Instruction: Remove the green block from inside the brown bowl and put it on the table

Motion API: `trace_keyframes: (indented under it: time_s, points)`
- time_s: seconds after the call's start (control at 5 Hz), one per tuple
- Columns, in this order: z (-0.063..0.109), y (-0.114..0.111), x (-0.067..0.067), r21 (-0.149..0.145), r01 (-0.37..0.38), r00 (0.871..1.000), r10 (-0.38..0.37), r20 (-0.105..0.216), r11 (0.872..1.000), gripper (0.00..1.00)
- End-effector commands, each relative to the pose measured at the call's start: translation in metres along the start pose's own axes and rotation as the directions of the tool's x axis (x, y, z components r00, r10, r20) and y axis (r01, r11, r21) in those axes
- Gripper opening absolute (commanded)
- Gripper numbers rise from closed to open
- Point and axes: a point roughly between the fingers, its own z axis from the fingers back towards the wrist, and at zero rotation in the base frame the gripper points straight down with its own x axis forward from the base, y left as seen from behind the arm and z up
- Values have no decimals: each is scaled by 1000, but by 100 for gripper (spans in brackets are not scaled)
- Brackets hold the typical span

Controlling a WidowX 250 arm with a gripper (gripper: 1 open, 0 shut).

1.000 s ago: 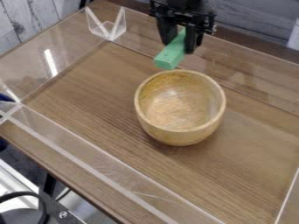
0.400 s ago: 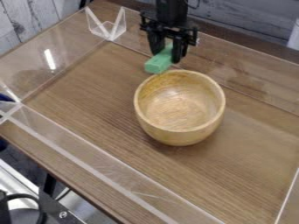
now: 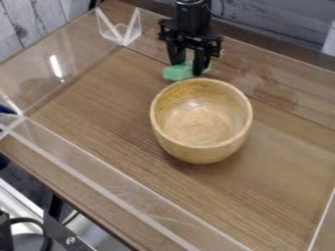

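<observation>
Gripper point(image 3: 191, 62) points straight down, black fingers clamped on the green block point(image 3: 177, 72), which sits low at the table point(image 3: 92, 118) surface just behind the brown bowl point(image 3: 202, 119), outside its rim; can't tell if the block touches the wood. Bowl sits upright mid-table with nothing visible inside. Low clear acrylic walls point(image 3: 59, 64) edge the tabletop, with a clear bracket point(image 3: 121, 26) at the back-left corner.

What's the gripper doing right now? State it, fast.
Gripper: closed on the green block, low over the table behind the brown bowl.
</observation>
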Motion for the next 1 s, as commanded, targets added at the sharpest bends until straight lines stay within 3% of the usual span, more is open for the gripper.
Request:
trace_keyframes:
  time_s: [0.0,0.8]
  points:
    - [16,2,13,13,-2,998,1,66,1000,0]
    - [-2,2,21,13,-4,999,4,48,1000,0]
